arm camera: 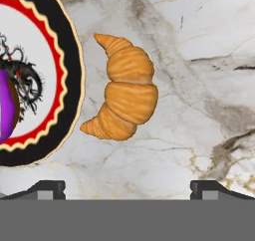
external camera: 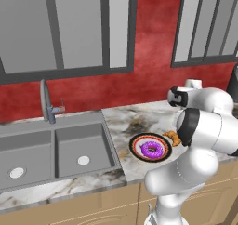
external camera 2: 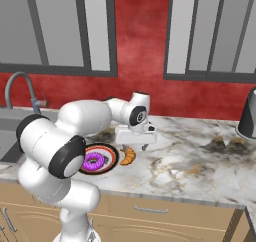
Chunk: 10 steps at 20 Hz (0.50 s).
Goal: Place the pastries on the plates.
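The purple-glazed donut [external camera: 151, 149] [external camera 2: 93, 161] lies on the plate with the red and black rim [external camera: 135, 142] [external camera 2: 111, 153] [arm camera: 68, 85], on the marble counter. The golden croissant [external camera: 173, 136] [external camera 2: 128, 156] [arm camera: 124, 90] rests on the bare counter just to the right of that plate, not touching it. My gripper [external camera 2: 135, 147] [arm camera: 127, 189] hangs open a little above the croissant, pointing down, with nothing between its fingers. In the hand view the croissant sits centred between the two fingertips [arm camera: 47, 189]. Only an edge of the donut [arm camera: 5, 110] shows there.
A double sink [external camera: 56, 149] with a faucet [external camera: 46, 101] lies left of the plate. A dark appliance [external camera 2: 247, 116] stands at the far right of the counter. The red wall runs behind, and the counter's front edge [external camera 2: 165, 198] is close to the plate.
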Motion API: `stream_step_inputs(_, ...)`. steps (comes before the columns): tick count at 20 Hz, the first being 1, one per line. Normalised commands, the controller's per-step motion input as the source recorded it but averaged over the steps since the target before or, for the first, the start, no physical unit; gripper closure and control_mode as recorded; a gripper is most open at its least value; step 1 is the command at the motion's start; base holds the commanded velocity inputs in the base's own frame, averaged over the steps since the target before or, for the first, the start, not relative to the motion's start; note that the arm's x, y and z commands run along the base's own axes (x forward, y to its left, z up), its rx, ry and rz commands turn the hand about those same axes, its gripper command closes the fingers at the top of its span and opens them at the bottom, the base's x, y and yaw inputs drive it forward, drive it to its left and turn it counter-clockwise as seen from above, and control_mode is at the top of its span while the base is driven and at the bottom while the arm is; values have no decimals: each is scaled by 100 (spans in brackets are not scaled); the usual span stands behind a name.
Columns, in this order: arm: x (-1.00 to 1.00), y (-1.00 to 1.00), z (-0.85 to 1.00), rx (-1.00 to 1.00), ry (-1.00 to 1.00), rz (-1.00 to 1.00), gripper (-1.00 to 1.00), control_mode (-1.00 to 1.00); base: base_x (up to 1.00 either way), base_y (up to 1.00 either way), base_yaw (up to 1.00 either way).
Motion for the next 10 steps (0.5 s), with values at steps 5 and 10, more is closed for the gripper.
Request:
stream_step_inputs(5,11,21,0,0,0,-3,-100,-100,0,0,0)
stream_step_inputs(10,4,1,-4,0,0,0,-100,-100,0,0,0)
